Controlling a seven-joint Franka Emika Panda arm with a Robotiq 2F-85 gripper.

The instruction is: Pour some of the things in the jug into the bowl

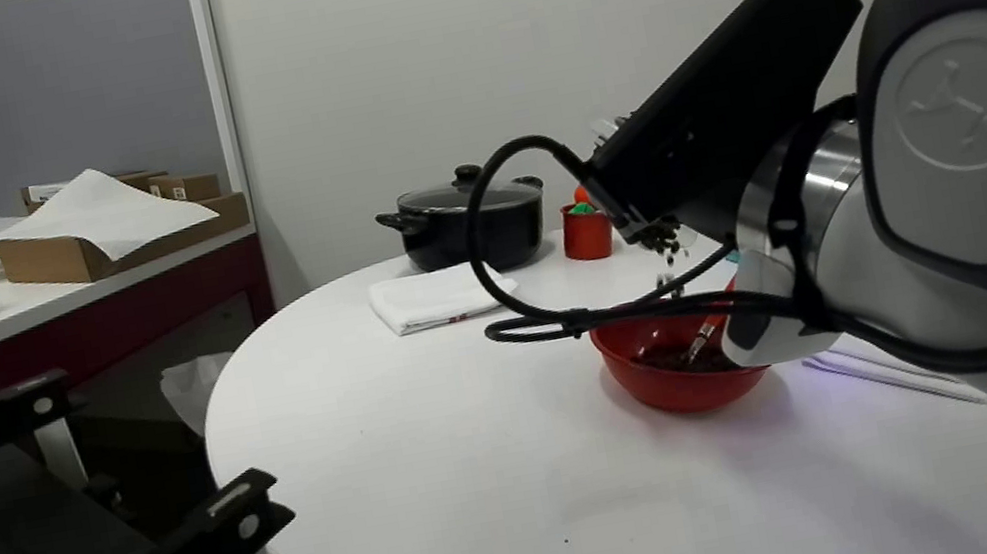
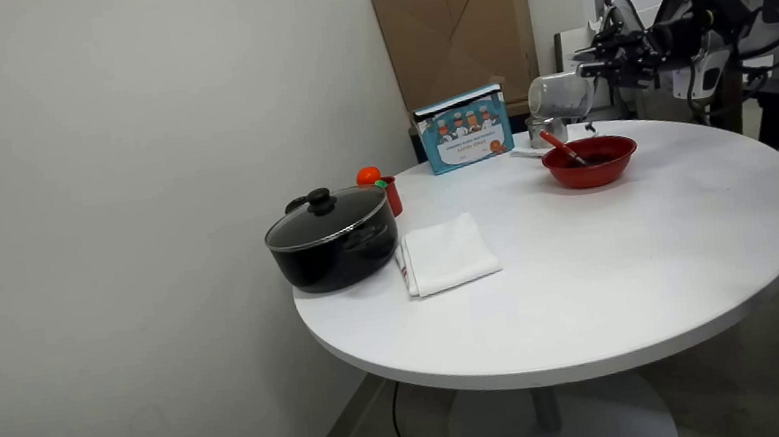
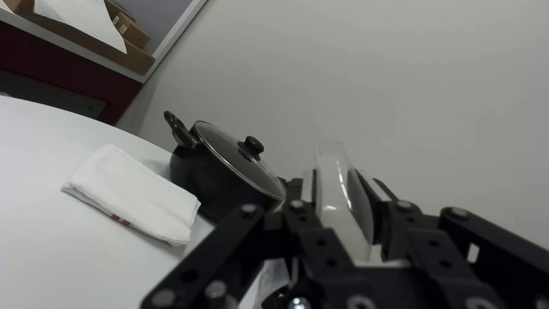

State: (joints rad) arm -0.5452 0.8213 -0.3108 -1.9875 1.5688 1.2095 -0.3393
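Exterior view, right of centre: dark bits (image 1: 661, 237) drop in a loose scatter toward the bowl (image 1: 691, 389), and what looks like more of them already lies inside it, around a utensil (image 1: 700, 337). The pour thus looks well under way; whether enough has gone in is guesswork. Their source is mostly hidden behind the arm (image 1: 964, 123). In an exterior view, toward the upper right of the frame, the clear jug (image 2: 559, 95) is tipped over on its side, higher than the bowl and not touching it. What likely remains is to end the pour, turn the jug upright and set it down; how much it holds cannot be told. There the jug sits immediately left of the claw (image 2: 586, 63). In the wrist view, low and right of centre, a clear part of the jug stands between the fingers (image 3: 296, 192), which lie close on either side and appear to grip it; whether that part is handle or wall is unclear.
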